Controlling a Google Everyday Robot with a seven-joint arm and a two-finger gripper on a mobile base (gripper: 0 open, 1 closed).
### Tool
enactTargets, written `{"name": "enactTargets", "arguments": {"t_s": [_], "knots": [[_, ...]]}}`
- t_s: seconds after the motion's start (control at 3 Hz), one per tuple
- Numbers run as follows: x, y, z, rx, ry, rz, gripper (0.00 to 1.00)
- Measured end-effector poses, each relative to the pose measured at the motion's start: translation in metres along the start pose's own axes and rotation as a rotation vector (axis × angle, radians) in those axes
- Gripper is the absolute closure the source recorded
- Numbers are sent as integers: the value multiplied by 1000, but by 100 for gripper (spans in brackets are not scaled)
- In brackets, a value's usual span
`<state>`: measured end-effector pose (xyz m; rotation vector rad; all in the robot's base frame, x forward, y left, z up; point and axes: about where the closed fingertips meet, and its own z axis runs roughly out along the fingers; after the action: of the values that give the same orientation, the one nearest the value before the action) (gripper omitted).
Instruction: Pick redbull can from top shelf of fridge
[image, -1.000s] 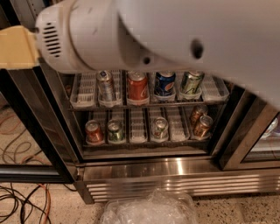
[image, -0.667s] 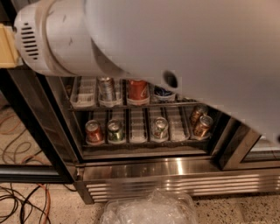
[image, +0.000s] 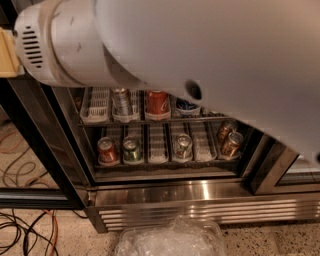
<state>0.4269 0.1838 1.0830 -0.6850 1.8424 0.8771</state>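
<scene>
My white arm fills the upper half of the camera view and hides the upper part of the fridge. The top shelf and the redbull can are hidden behind it. My gripper is mostly out of view. Below the arm two racks of cans show. The upper one holds a slim silvery can whose markings I cannot read, a short red cola can and a blue Pepsi can, half covered by the arm.
The lower rack holds a red can, a green can, a silver can and two copper cans. A black door frame stands open at the left. Cables and a clear plastic bag lie on the floor.
My arm has swung lower and to the left across the view. It now hides the green can at the right of the upper rack and part of the Pepsi can.
</scene>
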Motion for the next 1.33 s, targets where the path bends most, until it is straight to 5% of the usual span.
{"name": "enactTargets", "arguments": {"t_s": [0.33,1.33], "knots": [[6,-11,3,60,-17,66,0],[6,-11,3,60,-17,66,0]]}}
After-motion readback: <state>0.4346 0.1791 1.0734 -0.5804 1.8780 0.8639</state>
